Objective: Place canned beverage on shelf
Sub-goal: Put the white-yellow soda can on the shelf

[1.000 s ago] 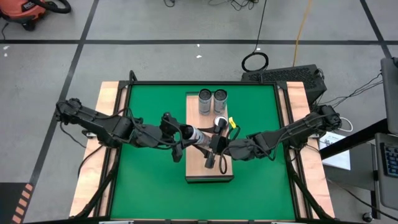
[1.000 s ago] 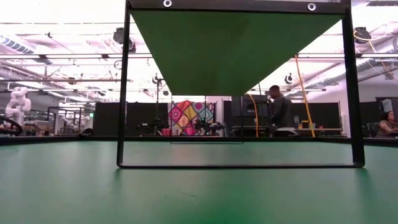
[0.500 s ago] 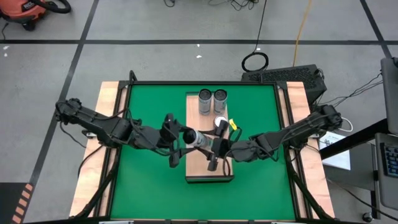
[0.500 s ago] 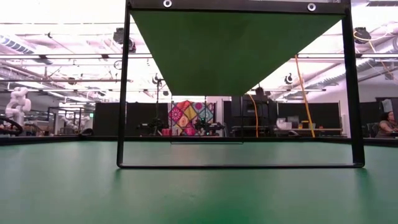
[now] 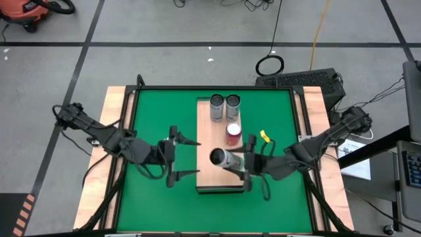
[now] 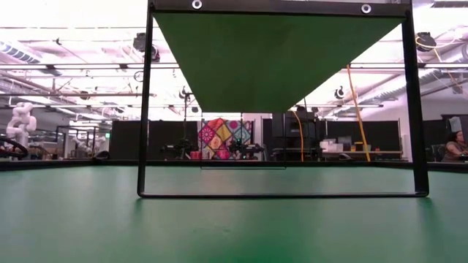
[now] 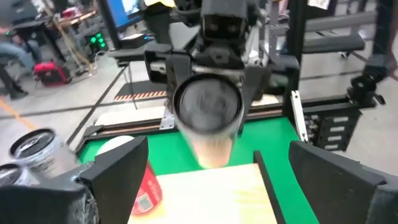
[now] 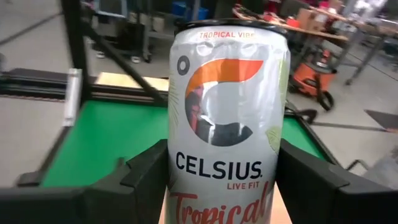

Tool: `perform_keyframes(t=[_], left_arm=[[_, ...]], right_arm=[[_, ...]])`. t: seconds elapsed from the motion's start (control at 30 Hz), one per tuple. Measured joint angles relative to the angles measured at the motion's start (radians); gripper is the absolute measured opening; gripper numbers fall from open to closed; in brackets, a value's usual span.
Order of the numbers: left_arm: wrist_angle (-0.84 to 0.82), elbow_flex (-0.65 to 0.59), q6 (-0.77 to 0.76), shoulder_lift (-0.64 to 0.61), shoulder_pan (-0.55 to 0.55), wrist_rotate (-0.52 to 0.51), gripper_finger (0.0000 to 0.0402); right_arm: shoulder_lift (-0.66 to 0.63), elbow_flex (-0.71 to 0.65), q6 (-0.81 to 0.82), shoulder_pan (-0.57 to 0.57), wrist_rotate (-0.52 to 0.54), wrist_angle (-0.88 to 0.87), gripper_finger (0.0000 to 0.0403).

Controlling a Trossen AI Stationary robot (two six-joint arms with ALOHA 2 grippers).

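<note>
A silver Celsius can [image 5: 218,157] is held over the near part of the light-wood shelf [image 5: 207,181] by my right gripper [image 5: 231,159], which is shut on it. The can also fills the right wrist view [image 8: 227,118]. My left gripper [image 5: 183,157] is open and empty at the shelf's left edge, facing the can's end [image 7: 208,106]. Two silver cans [image 5: 224,106] stand on their bases at the shelf's far end. A red can [image 5: 233,133] stands just nearer than them. My right gripper pinches the can between its two fingers [image 8: 146,177], on opposite sides of its wall near the bottom end [image 8: 186,186]. The fingers come level from the table's right. The can is lifted clear of the shelf, tilted, its top up and leaning toward the table's left.
The green tabletop [image 5: 158,118] lies open on both sides of the shelf. A black frame [image 6: 146,109] stands on it in the low view. Wooden strips [image 5: 115,131] edge the table. A yellow tag [image 5: 265,136] sits by my right gripper.
My left gripper, which held the can over the shelf, has opened, let go and drawn back toward the table's left. My right gripper has turned, taken hold of the can and carried it a little toward the table's near right.
</note>
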Motion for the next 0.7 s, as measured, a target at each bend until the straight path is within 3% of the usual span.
perform_keyframes(t=[0.17,0.47,0.7], left_arm=[[0.141,-0.076,0.066,0.027,-0.029,-0.006,0.0384],[0.494,-0.162,0.088,0.174,-0.025,-0.02,0.0384],[0.677,-0.162,0.087,0.293,0.021,-0.017,0.0384]], right_arm=[[-0.063,-0.114,-0.042,0.061,-0.001,0.155,0.0238],[-0.111,-0.397,-0.199,0.072,-0.107,0.734,0.0238],[-0.111,-0.459,-0.212,0.042,-0.182,0.878,0.0238]])
